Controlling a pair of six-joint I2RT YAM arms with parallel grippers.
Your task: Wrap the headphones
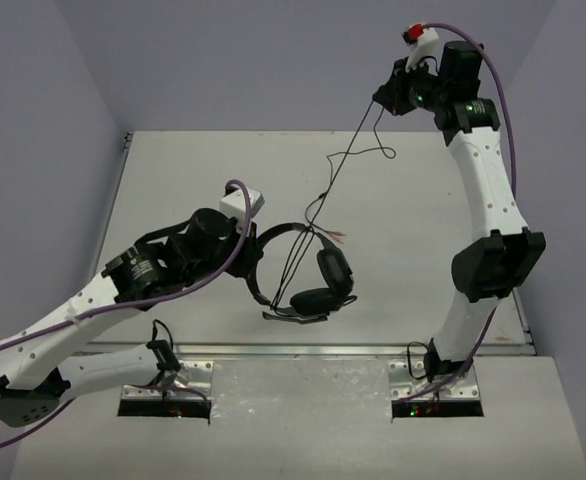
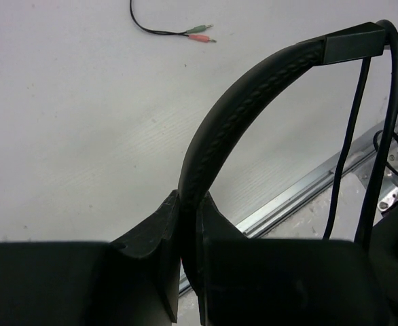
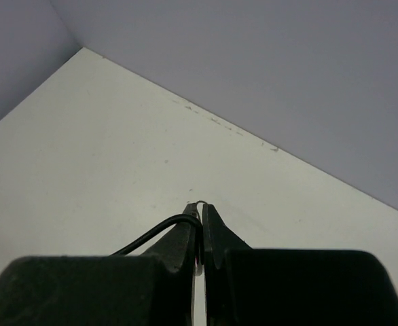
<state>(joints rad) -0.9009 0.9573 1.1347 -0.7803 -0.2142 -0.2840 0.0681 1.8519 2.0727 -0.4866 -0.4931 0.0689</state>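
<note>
The black headphones (image 1: 313, 275) hang over the middle of the table, earcups at the lower right of the arched headband. My left gripper (image 1: 245, 262) is shut on the headband (image 2: 233, 115), which rises from between its jaws in the left wrist view. The thin black cable (image 1: 348, 150) runs taut from the headphones up to my right gripper (image 1: 381, 95), held high at the back right. In the right wrist view that gripper (image 3: 200, 210) is shut on the cable (image 3: 151, 234). The cable's green and pink plugs (image 2: 200, 34) lie on the table.
The white table (image 1: 173, 180) has a metal rail along its near edge (image 1: 303, 352). Purple walls close in the back and sides. Thick purple robot cables (image 1: 503, 110) loop along both arms.
</note>
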